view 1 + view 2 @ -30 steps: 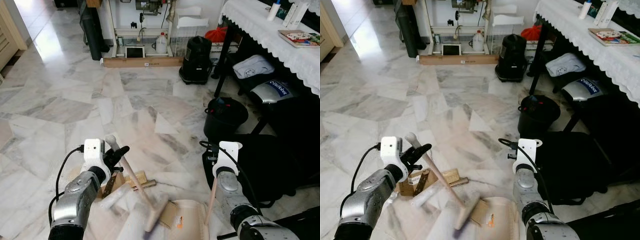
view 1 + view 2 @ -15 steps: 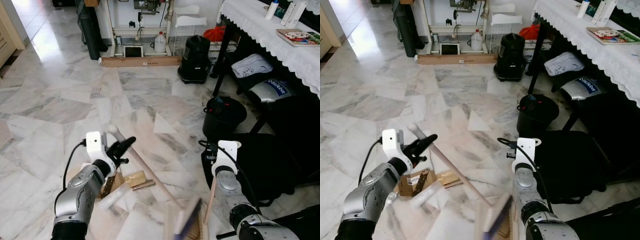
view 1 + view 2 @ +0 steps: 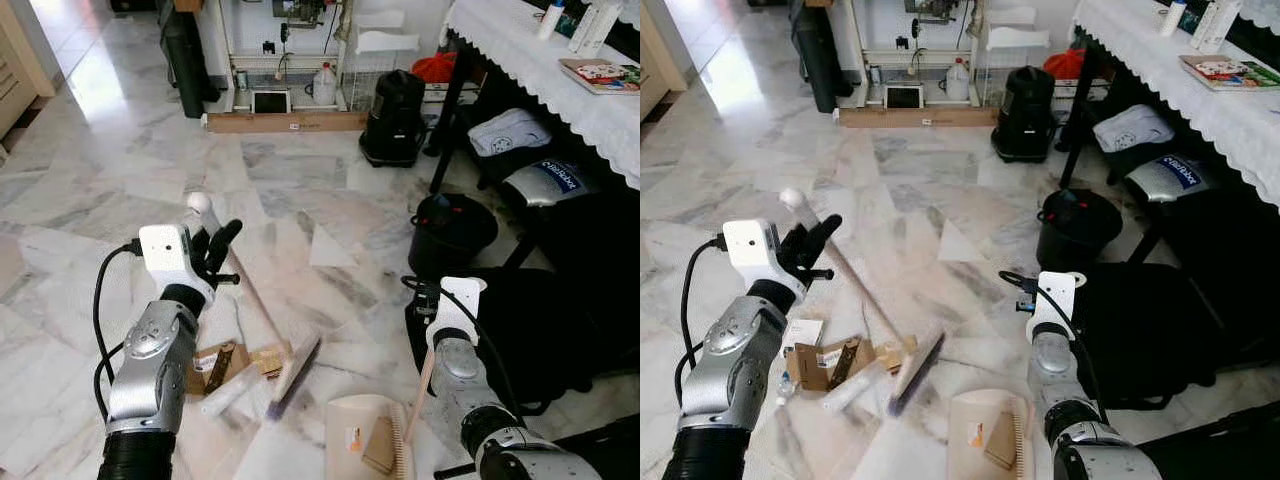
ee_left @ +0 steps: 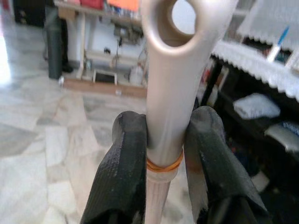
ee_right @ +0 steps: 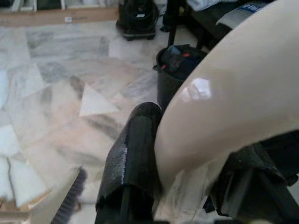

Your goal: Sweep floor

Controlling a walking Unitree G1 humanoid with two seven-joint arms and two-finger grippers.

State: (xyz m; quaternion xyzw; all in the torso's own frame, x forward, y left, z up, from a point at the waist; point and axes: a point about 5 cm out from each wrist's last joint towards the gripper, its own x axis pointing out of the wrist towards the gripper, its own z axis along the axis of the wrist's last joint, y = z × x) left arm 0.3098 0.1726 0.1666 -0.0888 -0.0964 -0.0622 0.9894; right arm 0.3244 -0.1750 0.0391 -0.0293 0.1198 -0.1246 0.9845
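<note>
Left wrist view: broom handle (image 4: pixel 164 116) between pincer fingers (image 4: pixel 122 163).

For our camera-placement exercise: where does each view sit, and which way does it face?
Left eye: head, looking down at marble floor; left gripper holds broom.
Right eye: same scene; right arm holds dustpan.
Left wrist: along its fingers clamping the broom's handle.
Right wrist: along its gripper on the dustpan's handle.
Shared: black bin.

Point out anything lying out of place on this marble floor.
Torn brown cardboard scraps and a white tube litter the marble floor, just left of the wooden-handled broom's head. One cardboard piece already sits in the beige dustpan.
</note>
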